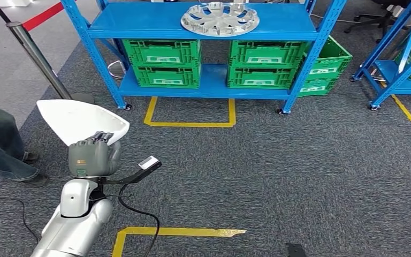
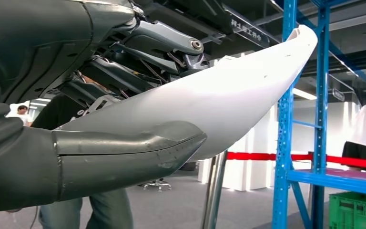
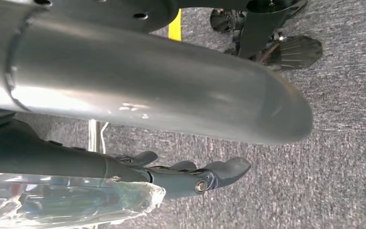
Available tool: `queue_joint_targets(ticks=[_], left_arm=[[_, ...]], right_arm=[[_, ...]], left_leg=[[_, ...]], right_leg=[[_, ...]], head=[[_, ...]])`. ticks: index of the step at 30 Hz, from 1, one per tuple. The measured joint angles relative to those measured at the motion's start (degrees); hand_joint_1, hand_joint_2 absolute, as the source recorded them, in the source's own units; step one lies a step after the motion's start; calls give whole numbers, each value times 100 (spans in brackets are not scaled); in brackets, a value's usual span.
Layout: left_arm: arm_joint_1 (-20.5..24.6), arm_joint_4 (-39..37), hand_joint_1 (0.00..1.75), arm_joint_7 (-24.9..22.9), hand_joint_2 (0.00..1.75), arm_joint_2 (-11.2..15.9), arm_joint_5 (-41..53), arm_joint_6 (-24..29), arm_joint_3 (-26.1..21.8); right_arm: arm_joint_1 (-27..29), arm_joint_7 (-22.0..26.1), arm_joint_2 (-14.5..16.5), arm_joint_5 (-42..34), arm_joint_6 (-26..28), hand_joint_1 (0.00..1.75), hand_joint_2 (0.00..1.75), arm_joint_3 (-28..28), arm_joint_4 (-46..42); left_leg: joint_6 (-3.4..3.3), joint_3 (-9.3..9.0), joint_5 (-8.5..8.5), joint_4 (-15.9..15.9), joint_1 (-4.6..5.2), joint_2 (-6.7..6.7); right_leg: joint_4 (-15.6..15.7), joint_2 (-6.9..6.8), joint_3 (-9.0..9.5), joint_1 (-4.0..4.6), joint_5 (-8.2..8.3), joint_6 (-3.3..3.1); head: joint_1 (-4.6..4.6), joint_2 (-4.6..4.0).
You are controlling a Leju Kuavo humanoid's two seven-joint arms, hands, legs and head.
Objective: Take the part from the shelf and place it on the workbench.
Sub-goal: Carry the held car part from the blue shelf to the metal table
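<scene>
Left hand grips white part; right hand slack; person beside.

The part is plain white, gripped by the dark grey left robot hand on a silver arm. The far shelf is bright blue, carrying a silver wheel cover and green crates. The floor is speckled dark grey carpet with yellow tape lines. A red band hangs from a silver post at far left.
</scene>
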State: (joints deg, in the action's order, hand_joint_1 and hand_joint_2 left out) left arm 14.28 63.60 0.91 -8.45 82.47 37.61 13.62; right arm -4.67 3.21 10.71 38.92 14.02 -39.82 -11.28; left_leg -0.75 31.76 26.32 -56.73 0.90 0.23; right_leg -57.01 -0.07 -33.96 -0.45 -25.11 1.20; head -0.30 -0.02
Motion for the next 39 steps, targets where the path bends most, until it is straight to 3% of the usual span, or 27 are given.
queue_joint_targets(ticks=[8, 13, 15, 18, 19, 20, 21, 23, 25, 26, 28, 30, 33, 34, 35, 36, 37, 39], left_arm=[[-2, 0, 175, 18, 175, 15, 23, -50, -68], [10, 3, 175, 19, 175, 25, 57, -73, -90], [32, 4, 175, 17, 175, 20, 90, -82, -92], [47, 4, 175, 9, 175, 16, 129, -100, -95], [43, 3, 175, 7, 175, 16, 139, -104, -96], [41, 3, 175, 4, 175, 17, 145, -107, -96], [39, 2, 175, 2, 175, 17, 149, -109, -96], [52, 2, 175, 0, 175, 16, 155, -111, -96], [90, 2, 175, -3, 175, 11, 169, -113, -97], [107, 2, 175, -5, 175, 8, 181, -114, -98], [114, 2, 175, -6, 175, 8, 199, -115, -98], [111, 2, 175, -7, 175, 17, 203, -115, -98], [124, -1, 175, -9, 175, 20, 207, -117, -97], [117, -4, 175, -12, 175, 21, 210, -118, -97], [108, -8, 175, -17, 175, 24, 213, -119, -97], [104, -13, 175, -25, 175, 26, 215, -119, -97], [106, -16, 175, -32, 175, 27, 217, -119, -98], [135, -17, 175, -43, 175, 24, 220, -118, -98]], right_arm=[[0, -91, 0, 337, 268, 0, 0, 140, 0], [-3, -107, -1, 443, 275, 0, 0, 213, 0], [-4, -114, -3, 482, 287, 0, 0, 244, 0], [0, -130, -8, 529, 296, 0, 0, 272, 0], [4, -135, -10, 539, 297, 0, 0, 282, 0], [7, -139, -12, 546, 297, 0, 0, 291, 0], [9, -141, -14, 553, 297, 0, 0, 297, 0], [6, -142, -18, 563, 296, 0, 0, 305, 0], [4, -142, -20, 577, 295, 0, 0, 320, 0], [5, -143, -21, 584, 295, 0, 0, 328, 0], [12, -146, -21, 598, 293, 0, 0, 337, 0], [6, -147, -17, 609, 291, 0, 0, 342, 0], [13, -147, -17, 617, 289, 0, 0, 345, 0], [20, -148, -20, 619, 288, 0, 0, 345, 0], [24, -148, -23, 622, 287, 0, 0, 345, 0], [25, -148, -26, 626, 285, 0, 0, 346, 0], [22, -146, -26, 629, 280, 0, 0, 347, 0], [16, -143, -25, 633, 262, 0, 0, 350, 0]], left_leg=[[-28, 18, -7, -25, 24, -1], [-121, 34, -61, 13, 16, -7], [-174, 38, -124, 78, -18, -22], [-191, 100, -172, 83, -24, -73], [-182, 119, -185, 80, -24, -98], [-169, 135, -196, 75, -25, -133], [-155, 146, -205, 67, -28, -175], [-109, 170, -208, 31, -26, -270], [-46, 227, -216, -26, -20, -367], [-10, 259, -231, -42, -23, -414], [50, 304, -262, -51, -49, -503], [111, 399, -119, -237, -55, -420], [197, 855, 457, -1288, -77, -133], [211, 976, 565, -1587, -89, -99], [215, 1003, 568, -1700, -97, -80], [210, 909, 464, -1574, -103, -61], [195, 706, 293, -1245, -102, -11], [145, 248, 31, -453, -71, 227]], right_leg=[[4, -1, -11, -20, 25, 36], [3, -11, -30, -28, 29, 105], [-279, -6, -168, -23, -202, 134], [-1374, -2, -619, -29, -797, 159], [-1617, -2, -706, -30, -880, 165], [-1667, -1, -700, -32, -863, 168], [-1477, 8, -575, -37, -739, 168], [-691, 165, -119, -67, -422, 170], [-139, 332, 199, -94, -307, 144], [-71, 352, 240, -88, -329, 119], [-66, 253, 241, -78, -302, 52], [-53, 146, 241, -86, -272, -21], [-48, -42, 221, -72, -262, -82], [-48, -108, 214, -67, -262, -84], [-49, -174, 209, -63, -262, -86], [-49, -239, 208, -60, -261, -86], [-49, -302, 212, -58, -260, -85], [-57, -419, 223, -34, -267, -68]], head=[[-2, 0], [-1, 0], [12, 0], [25, 0], [23, 0], [25, 0], [24, 0], [23, 0], [16, 0], [14, 0], [17, 0], [-8, 0], [-58, 1], [-57, 1], [-58, 1], [-58, 0], [-59, 0], [-63, 0]])
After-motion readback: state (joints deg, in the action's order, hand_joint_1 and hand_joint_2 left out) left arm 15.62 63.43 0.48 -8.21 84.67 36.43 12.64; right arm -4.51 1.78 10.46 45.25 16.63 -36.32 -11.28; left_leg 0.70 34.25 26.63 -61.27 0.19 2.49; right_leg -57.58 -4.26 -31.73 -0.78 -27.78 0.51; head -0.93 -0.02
